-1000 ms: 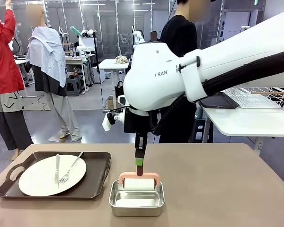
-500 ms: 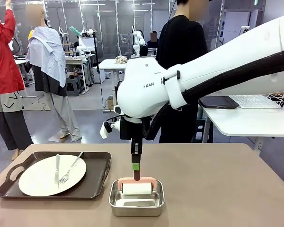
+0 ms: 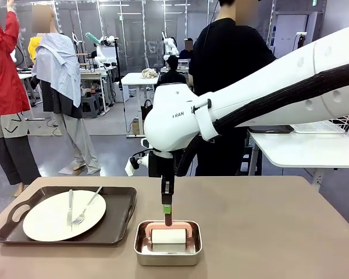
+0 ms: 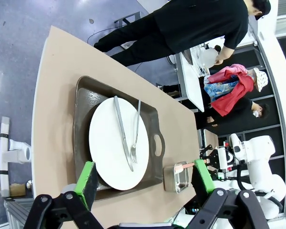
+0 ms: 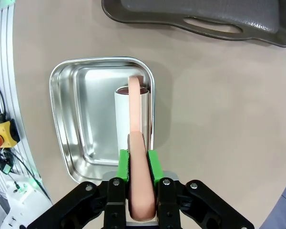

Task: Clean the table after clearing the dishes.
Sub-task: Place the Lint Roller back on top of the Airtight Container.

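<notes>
Beige table (image 3: 267,221) in a workshop room; white side table (image 3: 302,148) at 3 o'clock, person in black (image 3: 230,58) standing at 12. At 9 o'clock, dark tray (image 3: 119,224) bearing white plate (image 3: 46,224) and cutlery (image 3: 70,209). At 6, steel pan (image 3: 141,253) with lint roller (image 3: 167,236) inside. Right gripper (image 3: 167,218) pinched tight on its pink handle (image 5: 136,143). Left gripper (image 4: 144,175) spread wide, holding nothing, off to the side of the tray.

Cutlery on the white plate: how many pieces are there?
2. A straight piece lies near the middle of the plate; a fork slants just right of it. The plate sits on the dark tray. None seems hidden.
</notes>
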`<state>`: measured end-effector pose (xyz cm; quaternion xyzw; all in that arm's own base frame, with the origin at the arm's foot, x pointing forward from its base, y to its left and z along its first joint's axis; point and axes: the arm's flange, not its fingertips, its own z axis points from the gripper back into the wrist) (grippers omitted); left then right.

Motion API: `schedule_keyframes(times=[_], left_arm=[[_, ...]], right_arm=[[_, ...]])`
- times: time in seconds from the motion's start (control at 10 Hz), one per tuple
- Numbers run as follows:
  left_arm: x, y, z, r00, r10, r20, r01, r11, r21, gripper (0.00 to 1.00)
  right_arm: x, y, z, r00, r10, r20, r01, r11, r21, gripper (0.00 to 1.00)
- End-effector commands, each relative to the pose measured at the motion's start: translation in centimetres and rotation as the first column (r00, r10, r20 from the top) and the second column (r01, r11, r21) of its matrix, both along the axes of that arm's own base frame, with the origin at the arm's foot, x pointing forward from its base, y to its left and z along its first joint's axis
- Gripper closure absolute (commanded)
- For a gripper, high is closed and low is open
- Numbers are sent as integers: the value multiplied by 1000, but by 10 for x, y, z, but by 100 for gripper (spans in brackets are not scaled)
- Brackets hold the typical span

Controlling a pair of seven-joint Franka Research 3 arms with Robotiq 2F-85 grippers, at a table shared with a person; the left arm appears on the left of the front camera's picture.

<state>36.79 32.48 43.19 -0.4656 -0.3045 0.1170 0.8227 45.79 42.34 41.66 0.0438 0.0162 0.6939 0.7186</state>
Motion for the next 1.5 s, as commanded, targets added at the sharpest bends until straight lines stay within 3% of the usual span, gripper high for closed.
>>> schedule_keyframes(times=[0.0, 0.2, 0.3, 0.4, 0.5, 0.7, 1.4], left_arm=[[-2, 3, 2, 1000, -6, 5, 6, 1000, -8, 0], [-2, 3, 2, 1000, -6, 5, 6, 1000, -8, 0], [-2, 3, 2, 1000, -6, 5, 6, 1000, -8, 0], [-2, 3, 2, 1000, -6, 5, 6, 1000, -8, 0], [-2, 3, 2, 1000, -6, 5, 6, 1000, -8, 0], [-2, 3, 2, 1000, -6, 5, 6, 1000, -8, 0], [-2, 3, 2, 1000, -6, 5, 6, 1000, -8, 0]], right_arm=[[11, 11, -16, 1000, -2, 24, 3, 999, -32, 80], [12, 9, -18, 1000, -3, 22, 4, 999, -33, 80], [12, 8, -15, 999, -9, 37, 10, 1000, -26, 54], [11, 7, -9, 998, -7, 63, 8, 1000, -21, 45], [11, 6, -5, 997, -14, 76, 16, 1000, -24, 20], [12, 4, 3, 995, -19, 100, 22, 1000, -22, 0], [5, -4, 29, 975, -38, 219, 51, 997, -56, 0]])
